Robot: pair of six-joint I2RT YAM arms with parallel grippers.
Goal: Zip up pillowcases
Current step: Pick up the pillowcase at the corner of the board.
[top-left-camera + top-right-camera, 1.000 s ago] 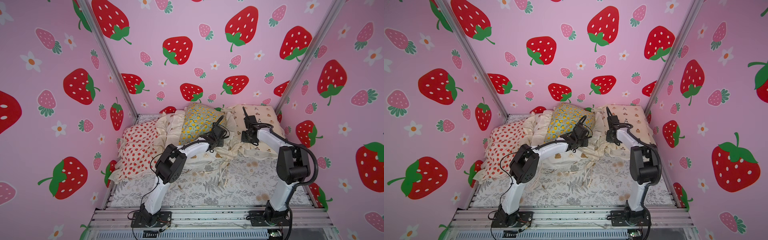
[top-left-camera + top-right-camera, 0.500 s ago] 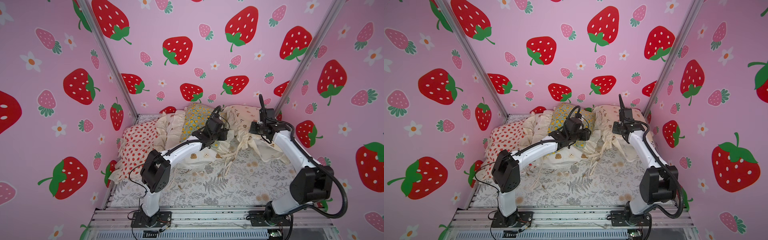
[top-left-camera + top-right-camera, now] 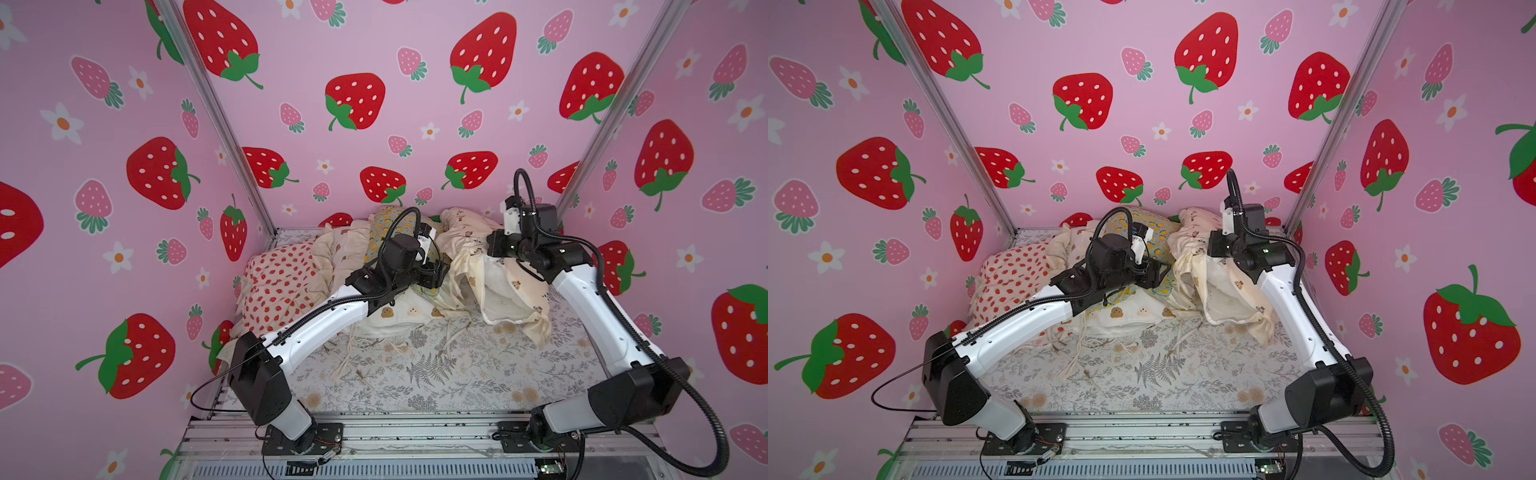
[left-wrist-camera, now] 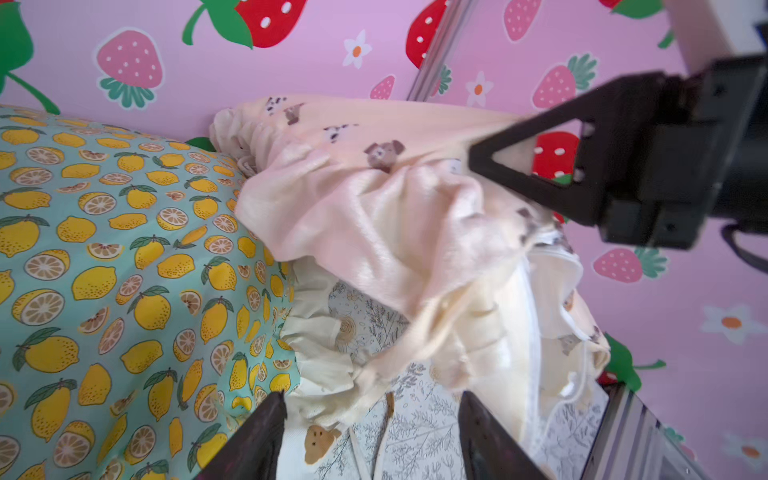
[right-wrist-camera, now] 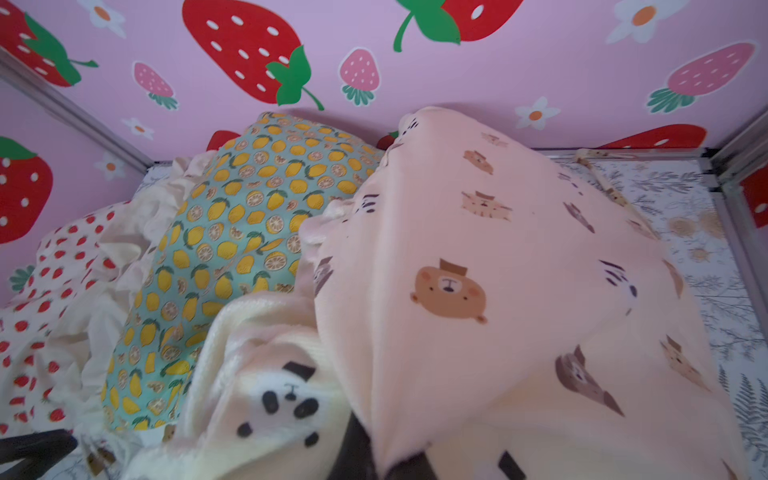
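My right gripper [image 3: 490,248] is shut on the cream tiny-bear pillowcase [image 3: 513,291] and holds a pinch of it up off the sheet; the cloth drapes over the jaws [image 5: 519,270]. Its white zip [image 4: 533,316] runs down the hanging edge. My left gripper [image 4: 372,417] stands open with nothing between its fingers, just left of that hanging cloth, above the bear-face pillowcase [image 3: 409,313]. The lemon pillowcase [image 3: 386,224] lies behind it. The strawberry pillowcase [image 3: 282,286] is at the far left.
A grey fern-print sheet [image 3: 436,365] covers the floor in front of the pillowcases. Loose cream ties [image 3: 353,353] trail across it. Pink strawberry walls [image 3: 124,208] close in left, back and right. A metal rail [image 3: 415,432] carries both arm bases at the front.
The right arm has swung out to the right and raised the cream pillowcase with it. The left gripper has opened wider and risen.
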